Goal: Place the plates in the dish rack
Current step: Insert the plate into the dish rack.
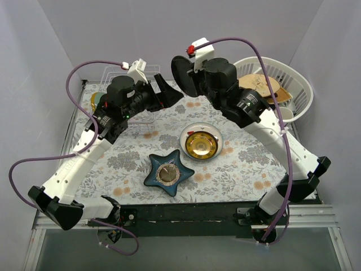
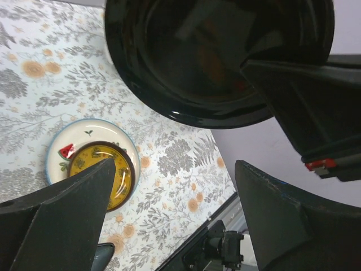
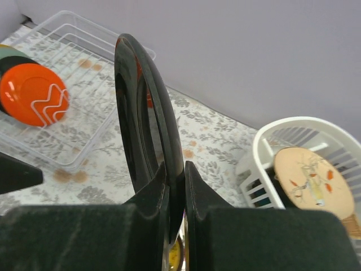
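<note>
My right gripper (image 1: pixel 192 78) is shut on the rim of a black plate (image 1: pixel 180 76), holding it upright on edge above the back of the mat. In the right wrist view the plate (image 3: pixel 144 107) stands edge-on between the shut fingers (image 3: pixel 152 197). My left gripper (image 1: pixel 172 93) is open just left of that plate and touches nothing. In the left wrist view the plate (image 2: pixel 214 56) fills the top. The clear wire dish rack (image 3: pixel 84 51) lies at the back left with an orange-red plate (image 3: pixel 32 93) and a teal-green one (image 1: pixel 96 100) in it. A yellow plate (image 1: pixel 201 144) lies on a white plate mid-mat.
A dark blue star-shaped dish (image 1: pixel 168 174) lies near the front of the floral mat (image 1: pixel 242 164). A white oval slotted basket (image 1: pixel 299 84) at the back right holds a tan plate (image 3: pixel 313 180) and other dishes. Grey walls close in the back and sides.
</note>
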Robot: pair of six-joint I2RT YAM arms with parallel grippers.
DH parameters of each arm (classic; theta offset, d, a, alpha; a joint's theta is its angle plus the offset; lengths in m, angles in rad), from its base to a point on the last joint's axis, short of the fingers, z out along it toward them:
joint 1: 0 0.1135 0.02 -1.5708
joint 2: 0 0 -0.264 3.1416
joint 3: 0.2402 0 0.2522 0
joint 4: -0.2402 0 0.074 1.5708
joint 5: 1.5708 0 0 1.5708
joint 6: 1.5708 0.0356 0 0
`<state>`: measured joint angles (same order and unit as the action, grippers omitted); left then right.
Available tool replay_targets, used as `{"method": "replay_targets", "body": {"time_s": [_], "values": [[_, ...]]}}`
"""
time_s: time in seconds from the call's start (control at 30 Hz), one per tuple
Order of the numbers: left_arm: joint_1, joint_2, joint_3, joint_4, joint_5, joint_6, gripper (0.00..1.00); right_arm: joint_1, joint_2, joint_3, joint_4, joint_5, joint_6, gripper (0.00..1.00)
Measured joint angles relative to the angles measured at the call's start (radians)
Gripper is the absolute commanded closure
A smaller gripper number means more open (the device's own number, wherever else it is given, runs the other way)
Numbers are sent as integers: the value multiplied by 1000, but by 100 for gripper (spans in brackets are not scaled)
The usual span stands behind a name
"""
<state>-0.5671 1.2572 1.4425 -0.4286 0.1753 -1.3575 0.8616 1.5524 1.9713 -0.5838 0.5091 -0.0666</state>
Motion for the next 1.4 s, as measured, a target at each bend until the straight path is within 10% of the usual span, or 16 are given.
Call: {"method": "replay_targets", "body": {"time_s": [0.27, 0.6, 1.17, 1.4], "values": [[228, -8, 47, -99, 38, 15, 9, 111, 39, -8, 65, 297, -166, 99], [335, 127, 82, -79, 242, -64, 10, 254, -143, -478, 378, 519, -366, 99], [335, 68, -73, 182, 334, -393, 13, 431, -220, -964, 1626, 652, -1145, 99], [327, -22, -126, 275, 225, -492, 13, 444, -98, -959, 1772, 631, -1330, 99]]}}
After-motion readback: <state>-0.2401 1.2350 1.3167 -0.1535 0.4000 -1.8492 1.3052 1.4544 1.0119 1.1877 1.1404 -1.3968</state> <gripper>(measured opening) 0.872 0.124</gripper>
